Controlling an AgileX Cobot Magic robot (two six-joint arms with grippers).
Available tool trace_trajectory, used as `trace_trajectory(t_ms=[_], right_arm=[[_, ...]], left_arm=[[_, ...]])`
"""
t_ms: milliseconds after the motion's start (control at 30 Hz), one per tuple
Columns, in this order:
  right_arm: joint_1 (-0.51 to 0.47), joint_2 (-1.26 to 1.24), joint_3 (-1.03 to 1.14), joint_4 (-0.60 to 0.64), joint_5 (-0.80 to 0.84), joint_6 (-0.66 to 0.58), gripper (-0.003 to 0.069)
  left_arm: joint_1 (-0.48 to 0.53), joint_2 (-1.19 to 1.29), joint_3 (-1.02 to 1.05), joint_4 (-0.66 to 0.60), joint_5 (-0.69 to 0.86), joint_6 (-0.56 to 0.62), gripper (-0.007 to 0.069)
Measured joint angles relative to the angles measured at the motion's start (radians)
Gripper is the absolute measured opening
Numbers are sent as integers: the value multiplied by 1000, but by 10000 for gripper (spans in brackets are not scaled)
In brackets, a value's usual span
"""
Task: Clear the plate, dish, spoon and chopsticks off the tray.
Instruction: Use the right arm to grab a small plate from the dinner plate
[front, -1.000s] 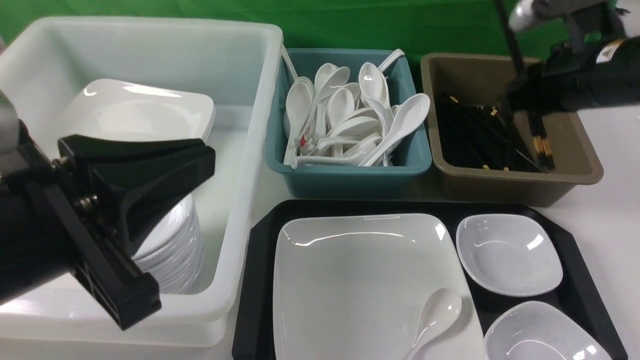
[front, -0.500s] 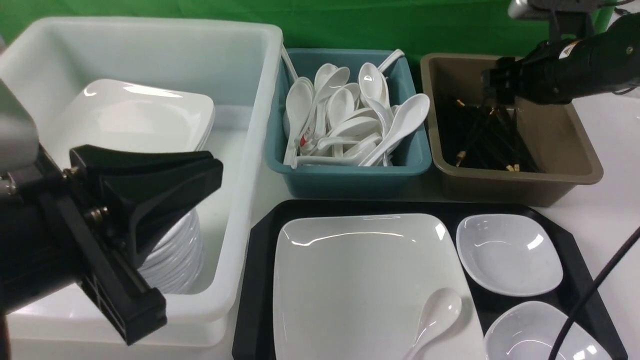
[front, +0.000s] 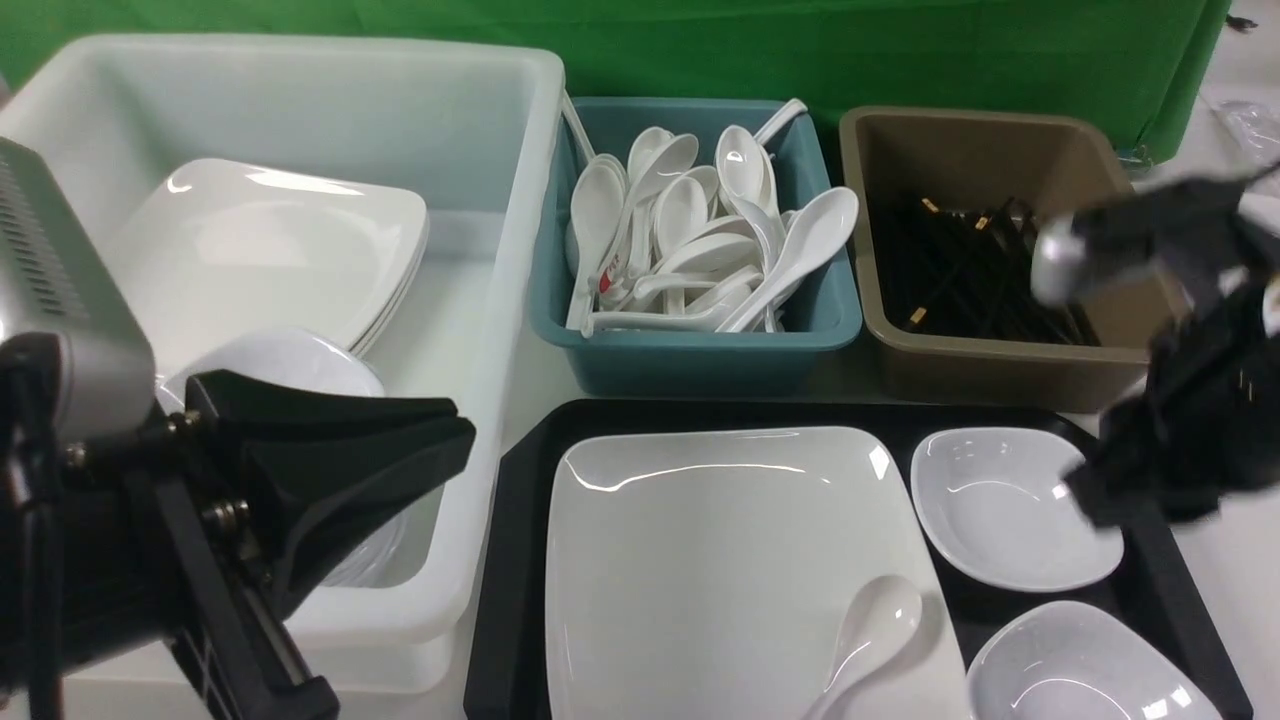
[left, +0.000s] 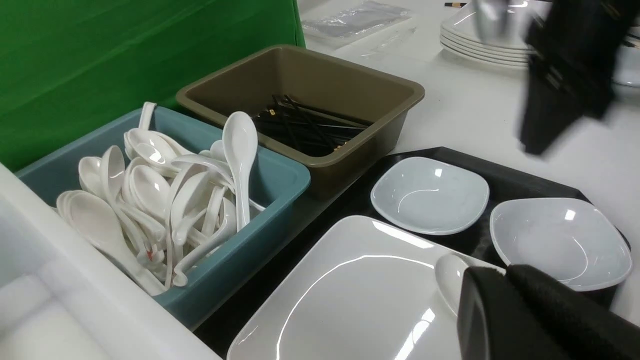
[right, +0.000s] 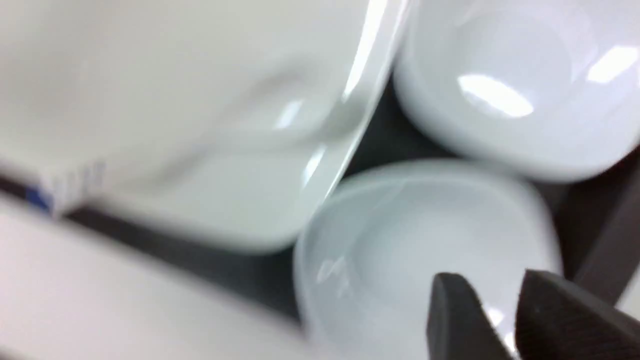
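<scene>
Right gripper (front: 1090, 500) blurred, spoon handle (front: 828, 705) seemingly cut off below

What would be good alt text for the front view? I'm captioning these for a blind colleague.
A white spoon lies on a large plate beside two small dishes on a black tray, between two robot arms.

White spoon (front: 876, 625) on the white plate (front: 720, 560)

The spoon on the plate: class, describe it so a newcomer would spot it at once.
Find the black tray, then the big square white plate on it. The white spoon lies there alone, bowl near the plate's right edge, unlike the spoons heaped in the teal tub.
</scene>
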Motion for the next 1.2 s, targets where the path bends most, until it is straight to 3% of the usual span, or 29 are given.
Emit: trace_trajectory(t_ms=[133,200,367,733,900,1033,1100,1200], right_arm=[[155,-19,223,-4,-96,44,466],[203,-9,280,-4,-183,65,524],[228,57,321,-30,-311,80,555],[230,175,321,-251,-415,209,557],[230,201,321,-263,-440,220,482],[230,206,321,-264,-445,220,341],[234,204,319,-269,-436,219,231],[235,200,312,-278,-419,216,223]], left_arm=[[0,0,0,0,0,0,17],[0,0,0,-1,0,0,17],[0,0,0,-4,3,0,17],[0,0,0,-12,3,0,17],[0,0,0,-12,14,0,17],[0,0,0,-12,21,0,17],[0,0,0,-12,23,0,17],[0,0,0,-12,23,0,17]])
